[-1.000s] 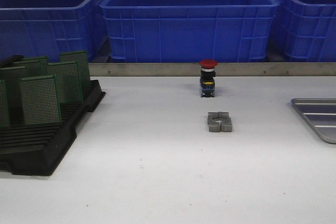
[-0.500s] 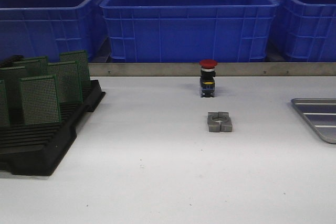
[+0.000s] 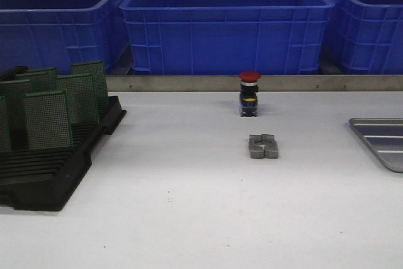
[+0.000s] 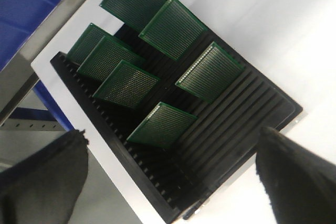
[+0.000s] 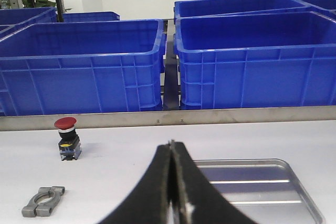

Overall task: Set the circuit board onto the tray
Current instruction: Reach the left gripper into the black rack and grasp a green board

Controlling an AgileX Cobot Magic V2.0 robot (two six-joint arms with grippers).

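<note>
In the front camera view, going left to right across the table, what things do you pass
Black rack holding green circuit boards → grey metal clamp, with the red-capped push button just behind it → silver tray at the right edge.

White table [image 3: 189,218]: black slotted rack [image 3: 56,168] at 9 o'clock, grey clamp [image 3: 263,146] near centre, red push-button [image 3: 249,94] at 12 o'clock, tray [image 3: 384,140] at 3 o'clock.

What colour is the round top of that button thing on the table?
Red. The button has a red cap on a black body; the front view shows it best.
</note>
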